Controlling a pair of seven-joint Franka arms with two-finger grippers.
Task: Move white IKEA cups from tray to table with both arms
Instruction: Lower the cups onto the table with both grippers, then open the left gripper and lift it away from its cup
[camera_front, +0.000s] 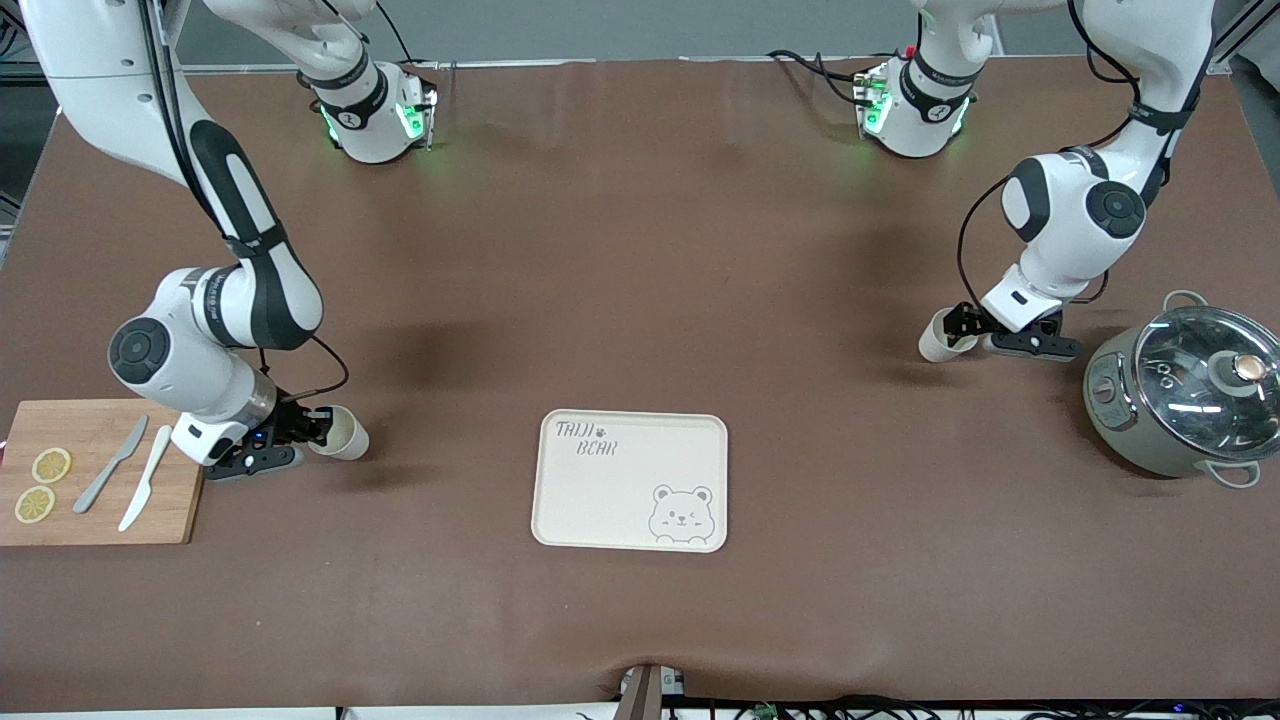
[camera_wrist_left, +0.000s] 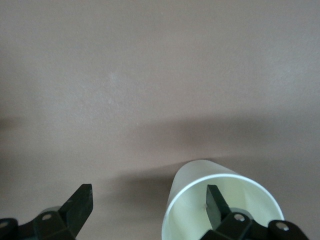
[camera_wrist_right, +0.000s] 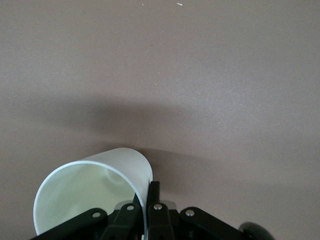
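Now left tool (camera_wrist_left: 149, 197) gapes at one cup (camera_wrist_left: 222, 200); right tool (camera_wrist_right: 145, 200) pinches another cup's (camera_wrist_right: 95, 190) rim.

cups (camera_front: 345, 432): plain cream-white
tray (camera_front: 600, 500): cream, with a grey bear drawing and grey letters
table (camera_front: 640, 250): brown
board (camera_front: 95, 520): light wood
pot (camera_front: 1125, 400): grey-green
arms (camera_front: 260, 290): glossy white, with black bands

Even overhead light is cast on the brown bench (camera_front: 640, 300); soft shadows are thrown beneath both arms, and glare is seen on the pot lid (camera_front: 1205, 372).
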